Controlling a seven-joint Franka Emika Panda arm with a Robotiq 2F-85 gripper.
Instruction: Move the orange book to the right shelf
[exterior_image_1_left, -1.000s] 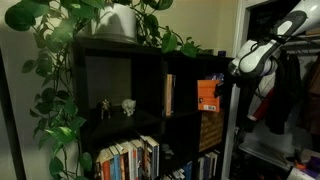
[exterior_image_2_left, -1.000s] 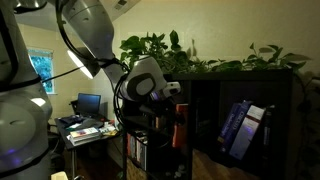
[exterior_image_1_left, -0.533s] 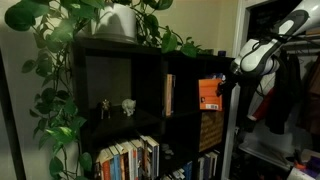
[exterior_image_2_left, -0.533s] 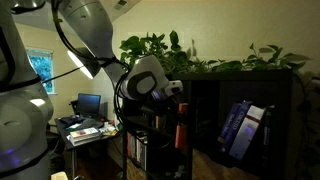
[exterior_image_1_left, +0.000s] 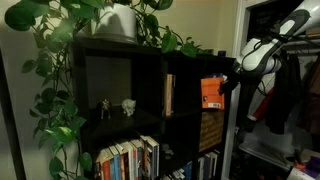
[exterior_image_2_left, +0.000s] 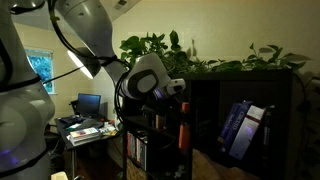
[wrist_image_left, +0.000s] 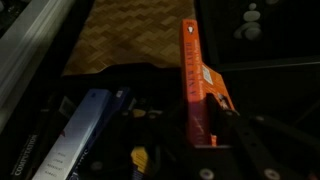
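Note:
The orange book (exterior_image_1_left: 211, 93) stands upright at the front opening of the right shelf (exterior_image_1_left: 186, 70), a black cube compartment of the dark bookcase. My gripper (exterior_image_1_left: 228, 86) is shut on the book's outer edge. In an exterior view the book (exterior_image_2_left: 183, 135) hangs below the gripper (exterior_image_2_left: 172, 97) beside the bookcase's side wall. In the wrist view the orange book (wrist_image_left: 192, 70) runs away from the jaws (wrist_image_left: 205, 118), which clamp its near end.
A tan-spined book (exterior_image_1_left: 168, 95) stands inside the middle compartment. Pale figurines (exterior_image_1_left: 127, 105) sit in the wider compartment. Blue books (exterior_image_2_left: 243, 126) lean in a compartment. A woven basket (exterior_image_1_left: 210, 129) sits below. Leafy plants (exterior_image_1_left: 60, 60) drape over the top.
The gripper and the orange book have shifted slightly toward the bookcase opening. Nothing else has moved.

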